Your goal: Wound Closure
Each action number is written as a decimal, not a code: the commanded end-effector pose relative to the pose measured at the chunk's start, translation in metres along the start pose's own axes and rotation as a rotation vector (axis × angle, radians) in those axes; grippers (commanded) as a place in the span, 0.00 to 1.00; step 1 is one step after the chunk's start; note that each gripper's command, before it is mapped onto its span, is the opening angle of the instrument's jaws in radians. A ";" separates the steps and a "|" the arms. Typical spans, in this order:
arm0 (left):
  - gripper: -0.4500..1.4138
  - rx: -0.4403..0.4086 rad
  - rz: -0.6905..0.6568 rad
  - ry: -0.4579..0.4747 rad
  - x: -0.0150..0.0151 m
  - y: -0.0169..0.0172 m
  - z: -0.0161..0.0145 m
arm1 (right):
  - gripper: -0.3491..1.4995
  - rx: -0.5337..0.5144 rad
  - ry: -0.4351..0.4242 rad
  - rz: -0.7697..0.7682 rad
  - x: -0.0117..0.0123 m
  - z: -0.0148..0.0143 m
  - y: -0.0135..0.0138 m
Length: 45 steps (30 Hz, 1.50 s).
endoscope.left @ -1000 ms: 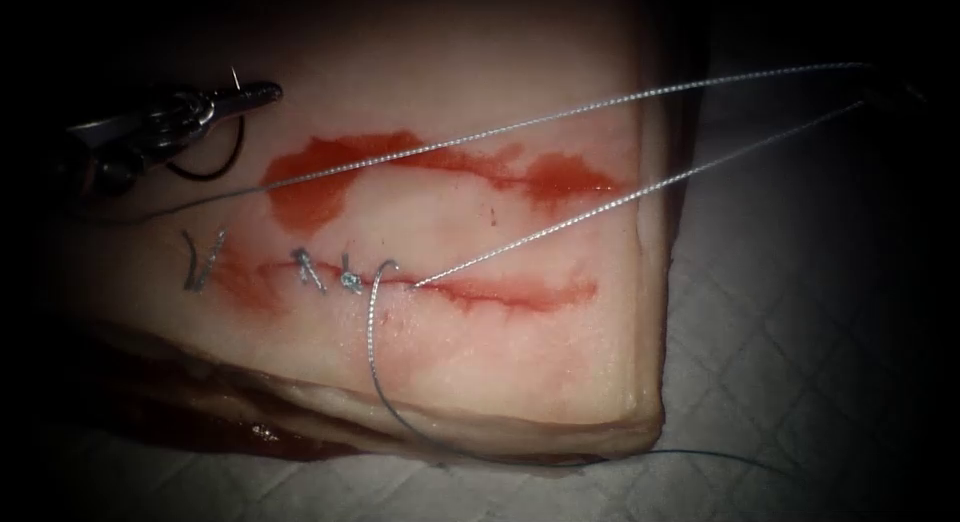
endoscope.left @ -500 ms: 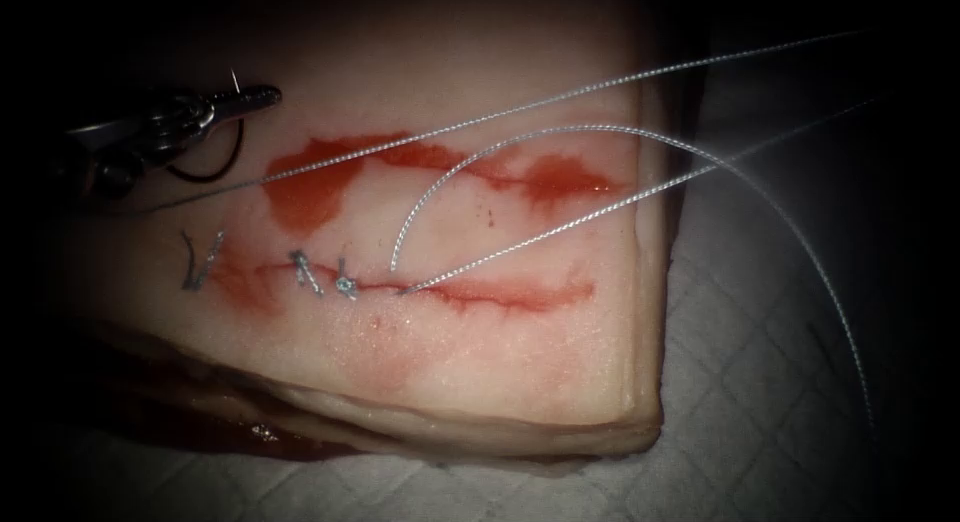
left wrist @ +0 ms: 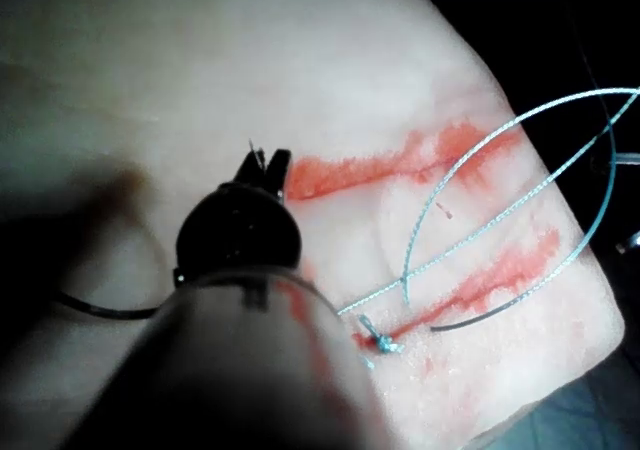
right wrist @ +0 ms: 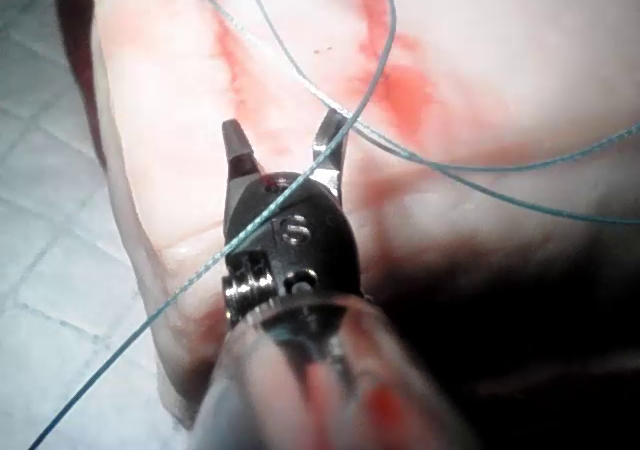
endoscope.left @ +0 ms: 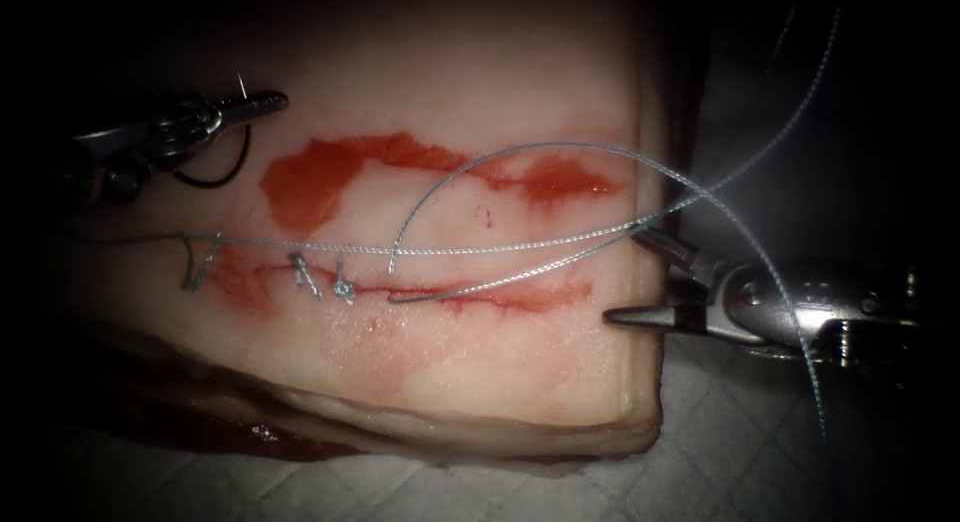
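Left tool (endoscope.left: 262, 101) at far left of tissue (endoscope.left: 480, 382), jaws clamped on needle (endoscope.left: 225, 167) near 1 end; dark curve hung below jaws, free of tissue, tip hard to make out. Right tool (endoscope.left: 640, 277) at tissue's right edge, jaws spread wide, holding nothing. Thread (endoscope.left: 480, 247) ran left-right along cut (endoscope.left: 470, 294), looping right past edge.

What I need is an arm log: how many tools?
2. Left tool, upper left, shut on the needle near one end, outside the tissue; right tool, right of cut, open, empty.
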 end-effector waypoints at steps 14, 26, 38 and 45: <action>0.00 0.000 0.002 0.004 0.0004 0.0000 0.0010 | 0.41 -0.063 -0.026 0.037 -0.0013 0.0074 0.0054; 0.00 0.003 0.002 0.006 0.0005 -0.0002 0.0012 | 0.34 -0.019 -0.050 0.015 -0.0016 0.0149 0.0058; 0.00 0.008 0.001 0.009 0.0006 -0.0003 0.0011 | 0.00 -0.019 -0.002 0.190 -0.0034 0.0107 0.0052; 0.00 0.005 0.006 0.015 0.0002 0.0007 0.0019 | 0.00 0.175 0.051 0.276 -0.0027 -0.0035 -0.0048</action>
